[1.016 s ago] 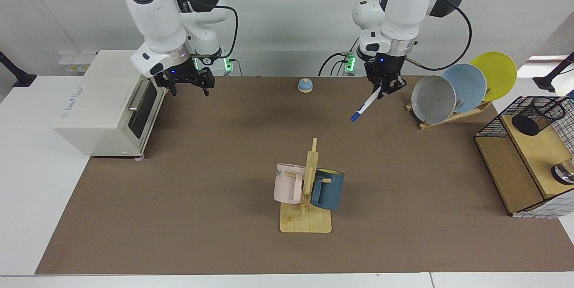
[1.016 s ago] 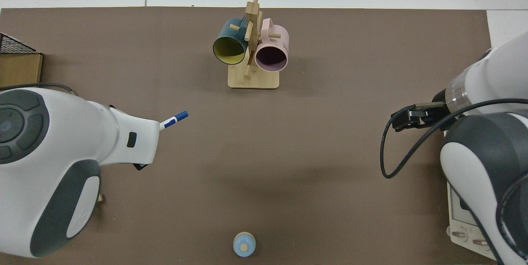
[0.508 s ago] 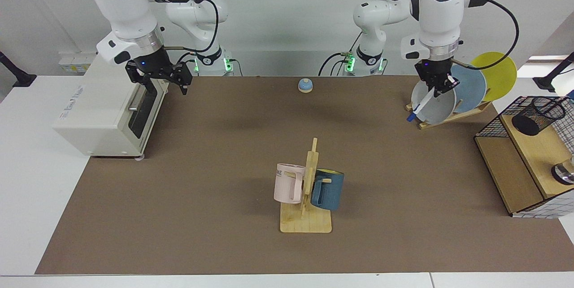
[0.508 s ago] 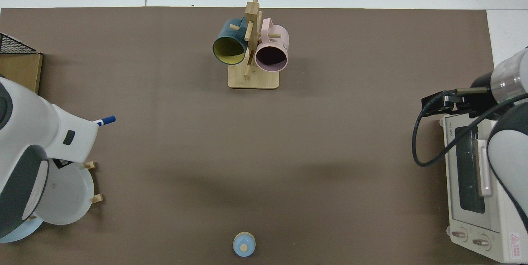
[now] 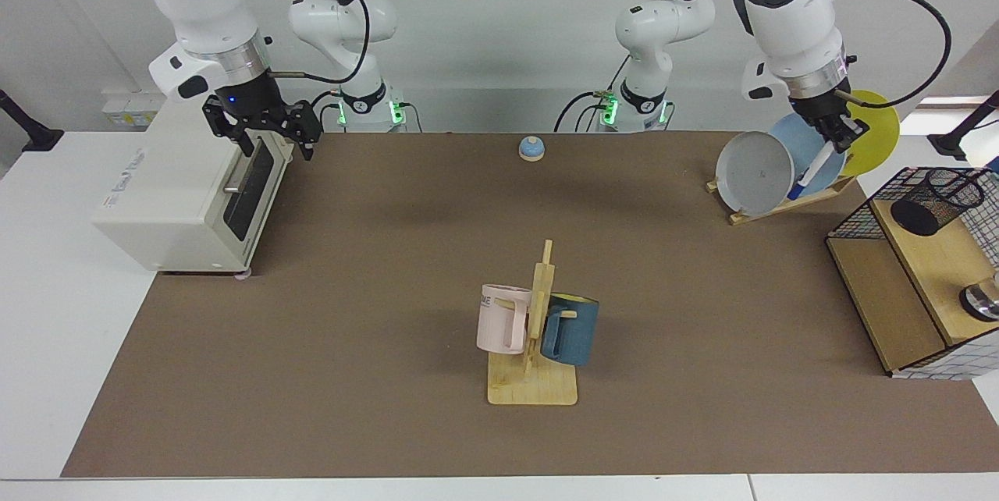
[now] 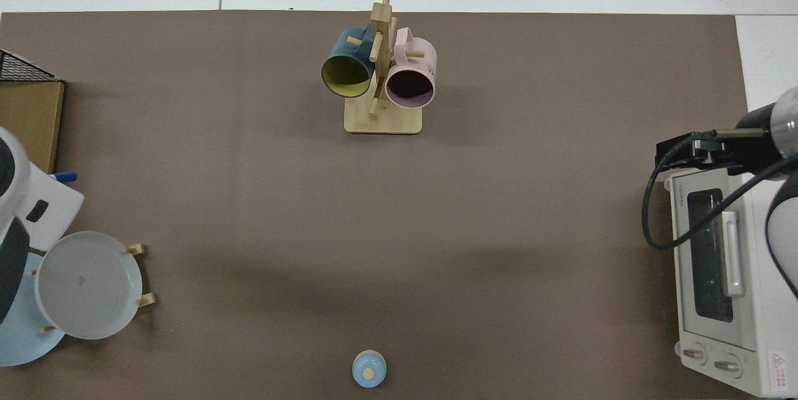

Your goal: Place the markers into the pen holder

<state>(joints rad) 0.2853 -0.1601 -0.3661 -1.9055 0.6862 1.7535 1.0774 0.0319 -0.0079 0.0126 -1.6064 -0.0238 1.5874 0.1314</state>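
Left claw [image 5: 839, 134] pinching marker [image 5: 808, 172] over plate rack [image 5: 780, 200]; right claw [image 5: 265, 130] spread above toaster [image 5: 168, 197].

The white left arm's black two-finger gripper [image 5: 837, 134] is hanging raised, fingers clamping; the right gripper [image 5: 261, 133] is hovering, fingers spread.

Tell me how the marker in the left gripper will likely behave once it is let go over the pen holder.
The marker looks slim, rigid and probably light. The left gripper pinches only its top, so it hangs slanted and may swing. Its round barrel would likely roll if it missed the pen holder.
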